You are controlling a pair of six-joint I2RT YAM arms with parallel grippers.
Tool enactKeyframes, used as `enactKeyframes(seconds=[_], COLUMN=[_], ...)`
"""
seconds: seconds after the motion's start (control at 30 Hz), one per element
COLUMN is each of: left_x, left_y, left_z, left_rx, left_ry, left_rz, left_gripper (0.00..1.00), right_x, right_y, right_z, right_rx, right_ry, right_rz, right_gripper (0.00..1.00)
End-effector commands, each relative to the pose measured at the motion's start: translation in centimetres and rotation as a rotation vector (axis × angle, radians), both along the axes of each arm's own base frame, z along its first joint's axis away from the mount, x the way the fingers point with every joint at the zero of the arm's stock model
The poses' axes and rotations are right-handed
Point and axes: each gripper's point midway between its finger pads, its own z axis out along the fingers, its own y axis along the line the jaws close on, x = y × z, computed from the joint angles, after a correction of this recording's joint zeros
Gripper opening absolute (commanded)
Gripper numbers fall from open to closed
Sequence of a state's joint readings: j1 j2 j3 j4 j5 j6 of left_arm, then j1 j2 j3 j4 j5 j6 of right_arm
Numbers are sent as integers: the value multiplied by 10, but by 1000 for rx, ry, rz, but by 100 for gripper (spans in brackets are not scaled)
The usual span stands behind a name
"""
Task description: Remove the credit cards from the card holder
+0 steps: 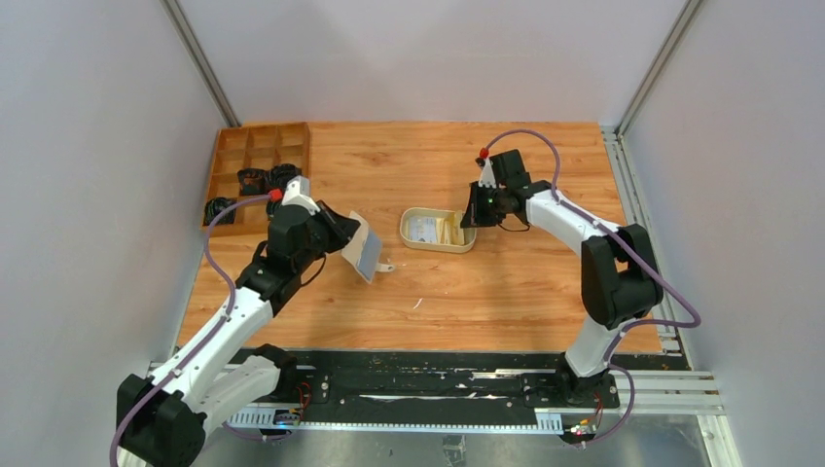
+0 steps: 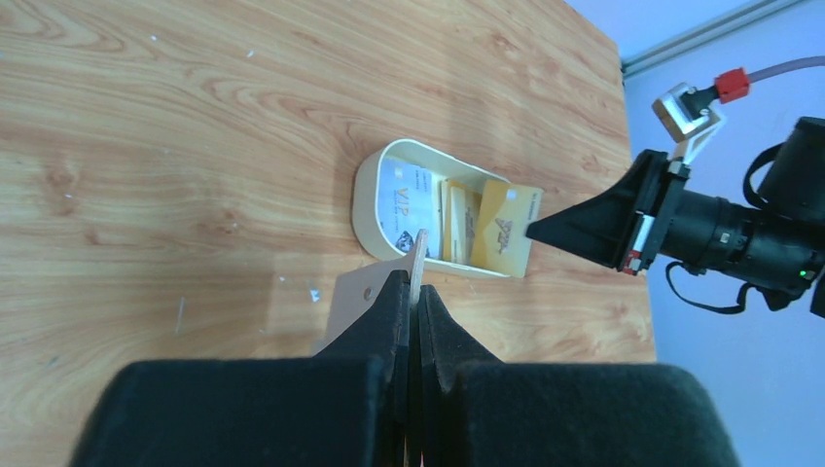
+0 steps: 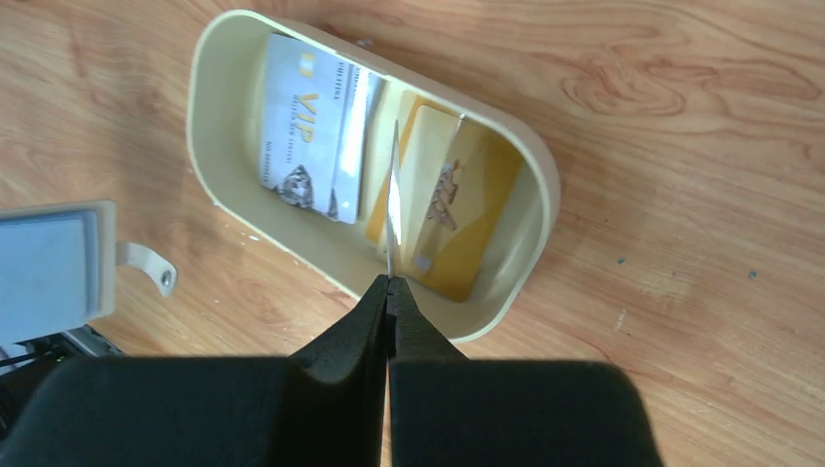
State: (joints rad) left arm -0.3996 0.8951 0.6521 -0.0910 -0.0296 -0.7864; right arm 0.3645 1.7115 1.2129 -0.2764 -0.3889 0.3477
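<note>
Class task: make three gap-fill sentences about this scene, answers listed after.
The left gripper grips the card holder; the right gripper grips a credit card coloured ____.
The white card in the tray reads ____.
On the table, the wooden organizer stands in the far ____ corner.
Missing words: yellow; VIP; left.

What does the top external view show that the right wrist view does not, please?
Only the top external view shows the wooden compartment box and the left gripper clamping the card holder. Only the right wrist view shows the VIP print on the whitish card and the right gripper pinching a thin card edge-on. Both show the oval tray with credit cards inside and the card holder.
</note>
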Motion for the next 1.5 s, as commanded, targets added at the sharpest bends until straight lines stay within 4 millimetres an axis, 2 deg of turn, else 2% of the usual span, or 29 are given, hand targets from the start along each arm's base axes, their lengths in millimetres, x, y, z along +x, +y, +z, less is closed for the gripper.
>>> enactKeyframes(seconds=[0.0,0.23,0.57,0.73,1.07,1.23,1.47], left_x=[9,10,10,7,7,6,6], left_y=[-12,-17,-10,-9,-1,1,5], left_z=[12,-10,-38,-43,-54,-57,-61], left_rx=[-102,-119,-102,-86,-58,-43,-17], left_ry=[-55,-17,23,27,39,47,54], left_rz=[-22,-33,9,5,38,42,53], left_gripper=[0,0,0,0,0,0,0], right_x=[-1,5,11,10,8,10,10], right_y=[-12,-11,-4,-14,-18,-20,-25], right_z=[-11,-24,-30,-35,-40,-37,-29], right_rx=[-60,-57,23,-5,-40,-55,-76], right_ry=[34,57,122,137,161,154,129], right_rz=[-11,-26,-148,-223,-226,-227,-237], right_gripper=[0,0,0,0,0,7,26])
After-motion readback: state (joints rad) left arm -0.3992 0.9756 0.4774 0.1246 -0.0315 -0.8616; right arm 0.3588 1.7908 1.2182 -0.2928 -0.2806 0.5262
